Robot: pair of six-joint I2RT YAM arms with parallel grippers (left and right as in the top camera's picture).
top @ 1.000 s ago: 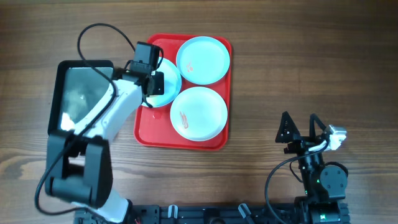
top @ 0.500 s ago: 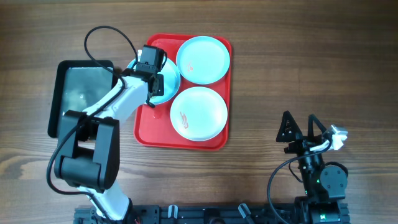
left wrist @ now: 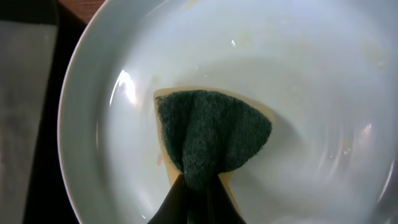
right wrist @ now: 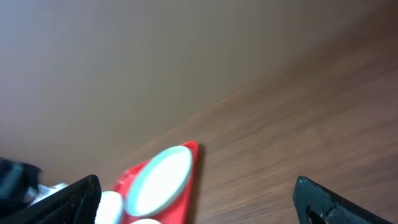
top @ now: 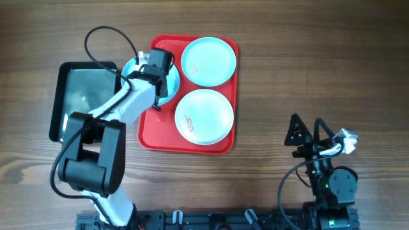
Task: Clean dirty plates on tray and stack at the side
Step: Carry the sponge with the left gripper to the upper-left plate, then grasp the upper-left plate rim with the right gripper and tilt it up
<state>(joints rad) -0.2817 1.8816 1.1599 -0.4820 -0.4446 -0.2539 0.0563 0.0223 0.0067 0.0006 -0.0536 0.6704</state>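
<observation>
The red tray (top: 189, 142) holds three plates. A pale turquoise plate (top: 211, 61) lies at its far right and a whiter plate (top: 208, 116) at its near right, each with a small orange smear. The third plate (top: 129, 66) lies at the tray's left, reaching over the rim, mostly hidden by my left arm. My left gripper (top: 155, 82) is shut on a green sponge with a yellow back (left wrist: 211, 134), pressed on this plate (left wrist: 311, 68). My right gripper (top: 308, 133) is open and empty, far right of the tray; its wrist view (right wrist: 196, 183) shows the tray (right wrist: 191, 149) far off.
A black tray with a shiny base (top: 80, 96) lies just left of the red tray, and its edge shows in the left wrist view (left wrist: 31, 124). Bare wooden table (top: 319, 64) lies right of the red tray.
My left gripper has pressed the sponge down near the middle of the plate. The plate's edge now reaches farther left past the tray's rim. The right arm has not moved.
</observation>
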